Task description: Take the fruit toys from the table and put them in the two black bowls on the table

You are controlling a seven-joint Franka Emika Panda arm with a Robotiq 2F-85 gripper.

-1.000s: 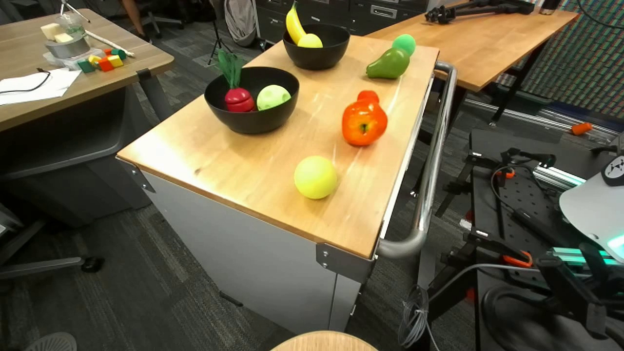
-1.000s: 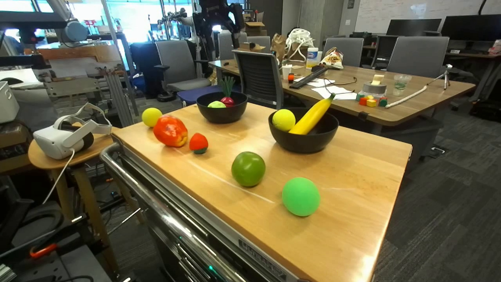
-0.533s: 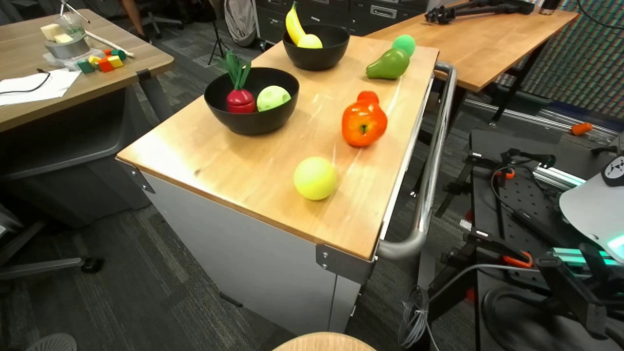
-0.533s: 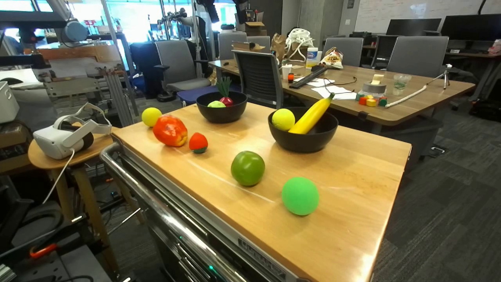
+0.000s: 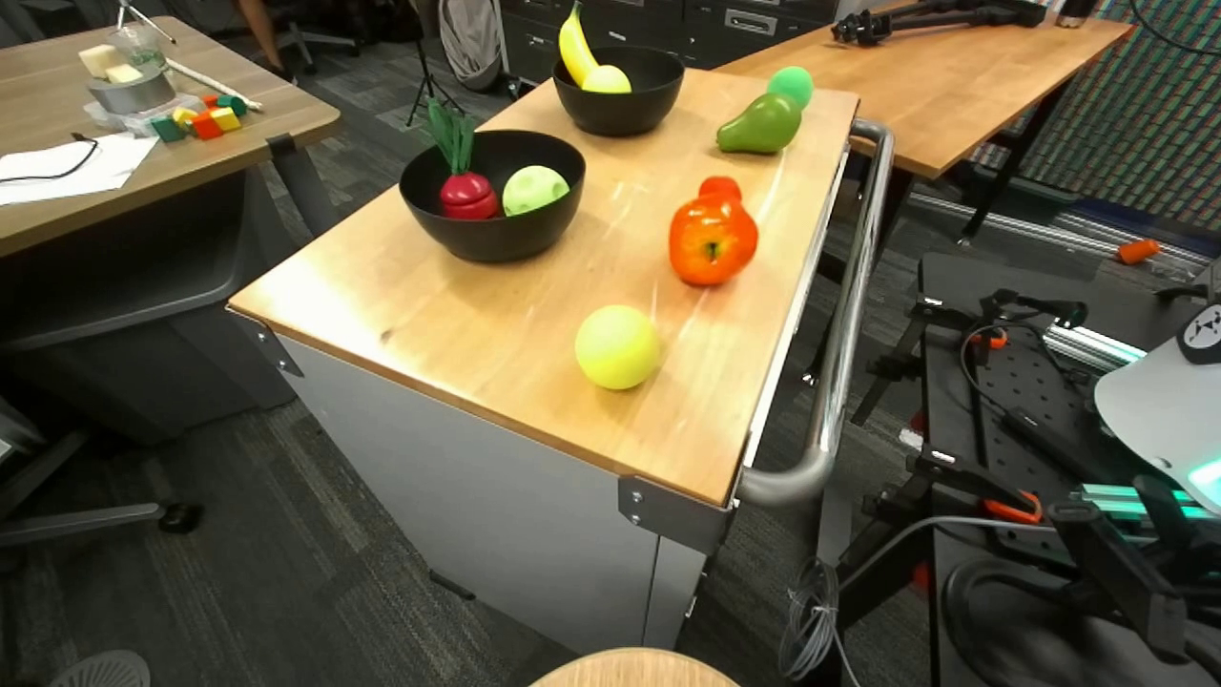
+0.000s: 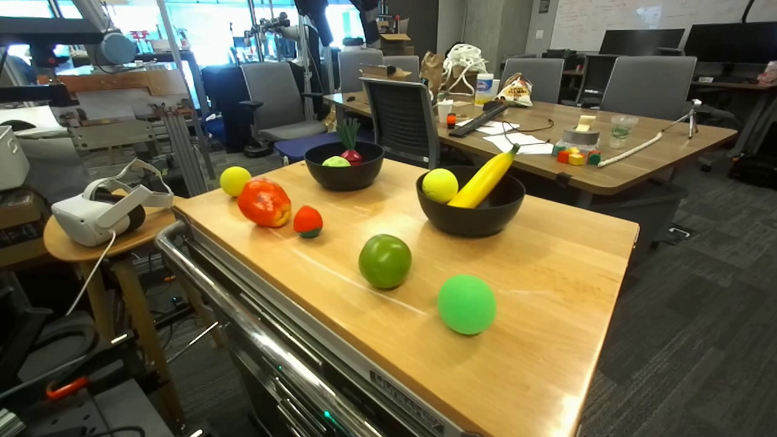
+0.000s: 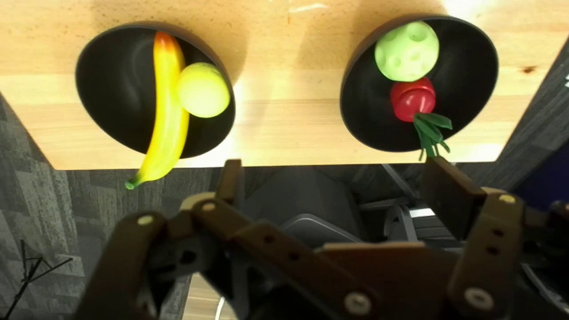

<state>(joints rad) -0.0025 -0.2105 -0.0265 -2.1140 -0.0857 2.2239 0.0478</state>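
Dark two-fingered gripper (image 7: 335,178) — blurred, cut by wrist view's lower edge. In exterior view, rounded red toy (image 5: 720,187) — partly hidden behind shiny orange-red fruit toy (image 5: 701,234).

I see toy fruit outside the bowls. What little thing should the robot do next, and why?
I'd probably shift the open end effector toward the green pear-shaped toy. It grips nothing, and that toy lies loose on the table but outside the wrist view, so the two likely aren't lined up yet. The black bowl with the banana also seems to have room.
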